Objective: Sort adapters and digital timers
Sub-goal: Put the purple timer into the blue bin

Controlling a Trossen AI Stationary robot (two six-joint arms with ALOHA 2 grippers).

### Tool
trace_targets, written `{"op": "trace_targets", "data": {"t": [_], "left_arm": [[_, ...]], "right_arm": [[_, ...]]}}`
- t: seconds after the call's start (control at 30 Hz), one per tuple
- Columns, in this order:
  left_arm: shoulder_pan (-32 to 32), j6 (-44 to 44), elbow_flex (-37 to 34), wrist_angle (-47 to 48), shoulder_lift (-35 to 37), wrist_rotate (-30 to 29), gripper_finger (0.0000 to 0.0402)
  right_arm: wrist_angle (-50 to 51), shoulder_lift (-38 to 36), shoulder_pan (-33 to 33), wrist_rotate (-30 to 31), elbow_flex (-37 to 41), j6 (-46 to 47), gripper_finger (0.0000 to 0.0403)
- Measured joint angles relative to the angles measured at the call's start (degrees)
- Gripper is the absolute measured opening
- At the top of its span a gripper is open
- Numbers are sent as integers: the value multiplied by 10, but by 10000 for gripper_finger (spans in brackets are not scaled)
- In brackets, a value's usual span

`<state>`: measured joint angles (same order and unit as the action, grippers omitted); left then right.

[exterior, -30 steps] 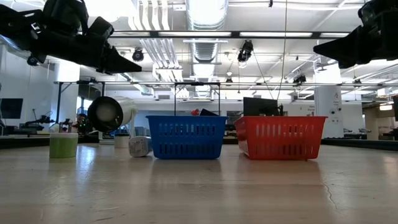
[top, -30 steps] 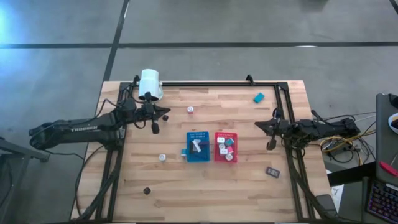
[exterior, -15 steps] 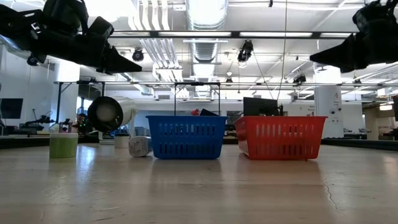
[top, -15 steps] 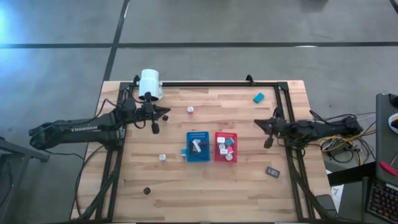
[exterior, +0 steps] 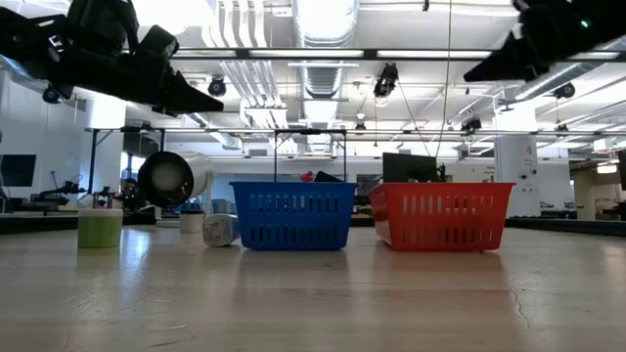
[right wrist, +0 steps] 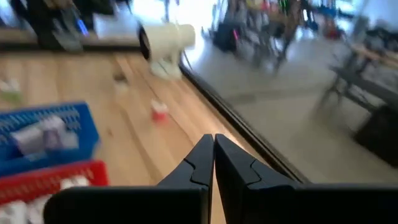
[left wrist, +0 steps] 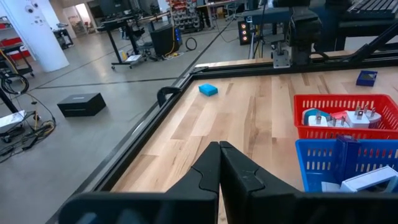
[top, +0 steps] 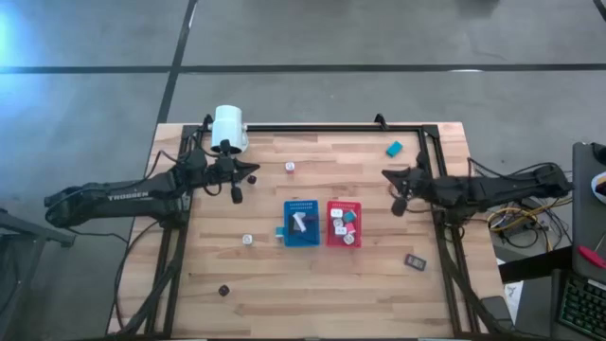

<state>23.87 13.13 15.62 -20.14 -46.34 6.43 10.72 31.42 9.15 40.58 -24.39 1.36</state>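
Note:
Both grippers hang shut over the table and hold nothing. My left gripper [top: 235,196] [left wrist: 219,147] is on the left side, near the white cylinder [top: 228,127]. My right gripper [top: 398,205] [right wrist: 213,140] hovers right of the red basket [top: 344,224], which holds white adapters [left wrist: 360,117]. The blue basket [top: 302,224] beside it holds a pale timer [top: 301,222]. A teal timer [top: 394,148] lies flat near the far right corner, and a dark grey timer [top: 415,260] lies near the right edge. Loose adapters rest on the wood: a white one [top: 247,241] and a red-and-white one [top: 290,167].
Two small dark pieces [top: 224,291] [top: 252,177] lie on the left half. A green cup-like thing [exterior: 99,228] shows in the low view. A black frame [top: 331,127] runs along the far edge and both sides. Bare wood lies along the near edge.
My right gripper has risen and moved toward the table's far edge and a little toward its left, staying shut. My left arm has kept still, and nothing on the table has shifted.

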Motion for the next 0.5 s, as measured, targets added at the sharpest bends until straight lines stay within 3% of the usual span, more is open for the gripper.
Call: {"op": "trace_targets", "data": {"t": [0.2, 0.43, 0.5], "left_arm": [[0, 0, 0, 0, 0, 0, 7], [0, 0, 0, 0, 0, 0, 7], [0, 0, 0, 0, 0, 0, 7]], "right_arm": [[318, 153, -109, -55, -224, 74, 8], [584, 336, -359, -211, -415, 21, 8], [624, 386, -426, -227, -443, -14, 8]]}}
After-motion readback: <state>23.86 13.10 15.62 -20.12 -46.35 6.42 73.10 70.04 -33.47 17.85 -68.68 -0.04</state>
